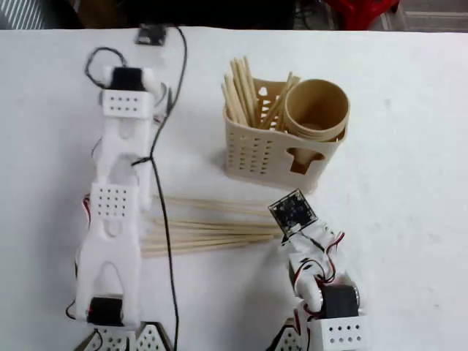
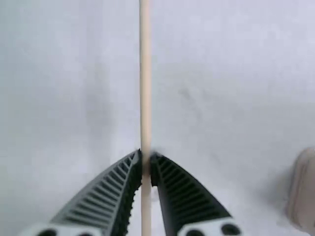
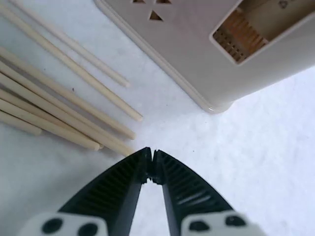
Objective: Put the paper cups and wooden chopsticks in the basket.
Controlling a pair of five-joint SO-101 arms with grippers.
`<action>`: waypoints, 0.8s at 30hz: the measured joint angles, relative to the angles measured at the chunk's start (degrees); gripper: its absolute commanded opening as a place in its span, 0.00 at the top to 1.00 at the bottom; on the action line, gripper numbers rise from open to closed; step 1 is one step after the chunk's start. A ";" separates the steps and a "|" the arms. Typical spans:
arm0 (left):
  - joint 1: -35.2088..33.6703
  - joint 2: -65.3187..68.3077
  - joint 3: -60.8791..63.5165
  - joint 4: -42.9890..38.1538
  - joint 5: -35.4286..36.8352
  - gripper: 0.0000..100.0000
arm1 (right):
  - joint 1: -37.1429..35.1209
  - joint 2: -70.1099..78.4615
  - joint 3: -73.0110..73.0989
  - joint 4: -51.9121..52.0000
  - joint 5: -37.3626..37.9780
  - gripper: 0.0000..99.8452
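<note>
Basket (image 1: 256,157): cream perforated plastic, upright on the white bench (image 1: 409,219), near my right arm.
Paper cups (image 1: 316,110): nested stack, standing inside one end of the basket.
Stored chopsticks (image 1: 241,91): wooden sheaf on end in the basket's other end, leaning outward, just beside the cups.
Loose chopsticks (image 1: 212,232): bundle lying flat on the bench between my two arms, one end running under my left arm.
Single chopstick (image 2: 144,73): pinched between my left jaws, which are closed against it from both sides; it runs straight out past their tips over the bench.
Pale object (image 2: 302,189): at the edge of my left wrist view, possibly the basket; too blurred to say.
Right jaws: closed tip to tip, holding nothing, just beside the loose chopsticks' ends (image 3: 64,110) and near a basket corner (image 3: 211,101).
Black cable (image 1: 165,219): trailing across my left arm and the bundle.
</note>
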 measured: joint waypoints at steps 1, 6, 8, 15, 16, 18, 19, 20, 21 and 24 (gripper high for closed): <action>-0.18 -1.76 0.70 0.44 0.09 0.98 | 0.00 0.00 0.00 0.00 0.00 0.98; -0.53 -14.07 10.90 0.88 0.70 0.98 | 0.00 0.00 0.00 0.00 0.00 0.98; -0.44 -20.40 17.05 0.88 0.62 0.98 | 0.00 0.00 0.00 0.00 0.00 0.98; 5.01 -50.37 50.37 0.53 0.88 0.98 | 0.00 0.00 0.00 0.00 0.00 0.98; 6.86 -55.30 55.91 -0.79 0.88 0.98 | 0.00 0.00 0.00 0.00 0.00 0.98; 10.46 -65.41 67.34 -5.19 0.79 0.98 | 0.00 0.00 0.00 0.00 0.00 0.98; 11.87 -70.24 72.97 -8.35 0.79 0.98 | 0.00 0.00 0.00 0.00 0.00 0.98; 13.19 -75.16 78.24 -11.87 0.70 0.98 | 0.00 0.00 0.00 0.00 0.00 0.98; 14.24 -79.82 83.08 -16.00 0.70 0.98 | 0.00 0.00 0.00 0.00 0.00 0.98; 19.08 -91.69 95.47 -28.84 0.70 0.98 | 0.00 0.00 0.00 0.00 0.00 0.98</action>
